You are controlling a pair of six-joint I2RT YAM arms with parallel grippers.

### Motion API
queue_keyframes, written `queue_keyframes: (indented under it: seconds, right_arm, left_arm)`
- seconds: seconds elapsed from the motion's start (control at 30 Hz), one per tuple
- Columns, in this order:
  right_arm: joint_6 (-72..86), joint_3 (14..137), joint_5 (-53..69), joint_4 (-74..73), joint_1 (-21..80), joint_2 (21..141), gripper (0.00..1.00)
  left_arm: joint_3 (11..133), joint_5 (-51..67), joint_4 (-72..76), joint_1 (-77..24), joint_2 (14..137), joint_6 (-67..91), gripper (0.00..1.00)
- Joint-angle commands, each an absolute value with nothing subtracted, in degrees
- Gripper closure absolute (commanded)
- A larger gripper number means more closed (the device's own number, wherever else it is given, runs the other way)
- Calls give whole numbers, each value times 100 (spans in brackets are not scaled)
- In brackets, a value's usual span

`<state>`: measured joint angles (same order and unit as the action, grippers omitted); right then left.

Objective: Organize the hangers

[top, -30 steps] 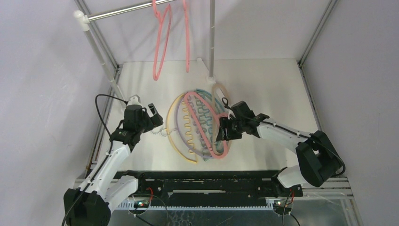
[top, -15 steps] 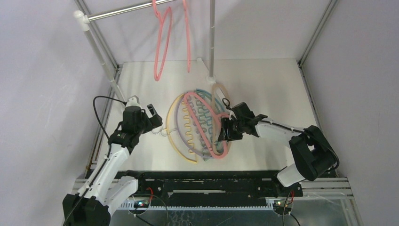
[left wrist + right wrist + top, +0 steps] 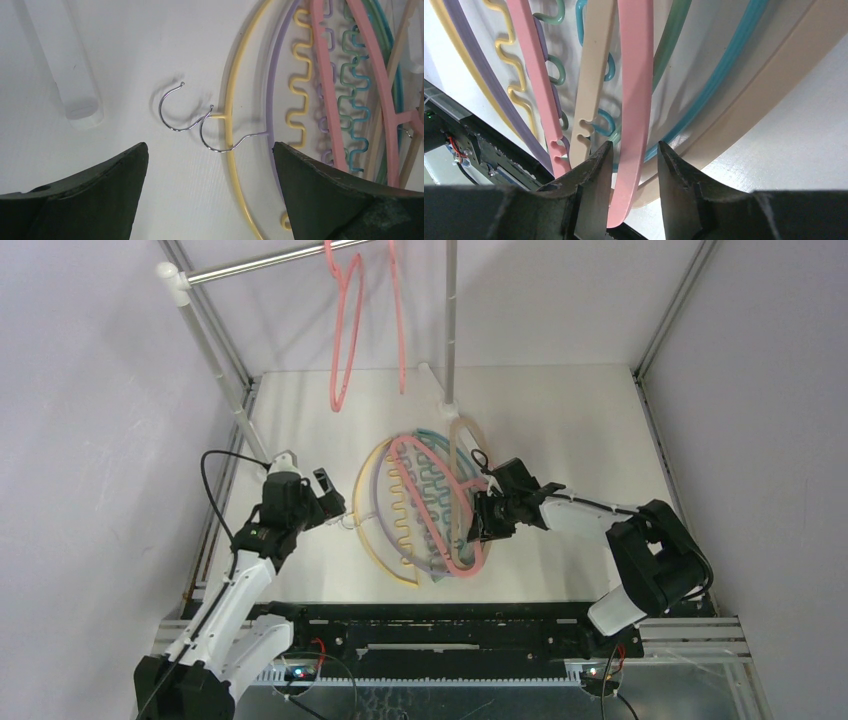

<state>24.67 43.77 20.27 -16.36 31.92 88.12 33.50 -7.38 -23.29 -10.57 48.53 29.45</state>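
Observation:
Several hangers lie piled mid-table, a yellow hanger point(image 3: 372, 540) at the pile's left edge. My right gripper point(image 3: 475, 520) is at the pile's right side. In the right wrist view its fingers straddle the top pink hanger's bar point(image 3: 636, 100), the left finger close against it and a gap at the right one; the gripper point(image 3: 634, 145) is open. Tan point(image 3: 594, 75), green point(image 3: 671, 45) and teal point(image 3: 729, 65) hangers lie beneath. My left gripper point(image 3: 330, 498) is wide open and holds nothing. It hovers point(image 3: 210, 145) near the metal hooks point(image 3: 215, 140) of the yellow point(image 3: 232, 75) and lavender point(image 3: 272, 85) hangers.
Two pink hangers point(image 3: 345, 340) hang from the silver rail point(image 3: 260, 262) at the back. A white rack post point(image 3: 215, 350) slants down at the left, its foot point(image 3: 75, 75) close to my left gripper. A second upright pole point(image 3: 451, 320) stands behind the pile. A black strip point(image 3: 450, 625) borders the near edge.
My right gripper's jaws have narrowed around the pink hanger's bar. The left gripper has drifted slightly toward the near edge and stays wide open.

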Motion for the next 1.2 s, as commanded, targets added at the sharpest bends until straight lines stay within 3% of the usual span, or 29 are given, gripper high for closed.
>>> queue_keyframes:
  seconds: [0.0, 0.1, 0.23, 0.47, 0.73, 1.17]
  right_arm:
    - [2532, 4373, 2208, -1248, 3302, 9069, 56]
    - [2524, 4354, 2274, -1193, 3375, 9166, 65]
    - [2540, 4354, 2364, -1241, 3489, 9227, 100]
    - [2378, 4525, 1801, -2265, 3516, 8295, 100]
    - [2024, 5849, 276, -4387, 3708, 6921, 100]
    - [1201, 8004, -2134, -5302, 3850, 7279, 100]
  left_arm:
    - [3263, -780, -2259, -1026, 4666, 2828, 1]
    - [3255, -818, -2325, -1021, 4628, 2802, 0]
    - [3198, -834, -2345, -1023, 4556, 2840, 0]
    - [3172, -814, -2232, -1022, 4512, 2924, 1]
    - [3325, -788, -1914, -1024, 4648, 2986, 0]
    - [3694, -667, -1512, -1027, 5135, 3093, 2]
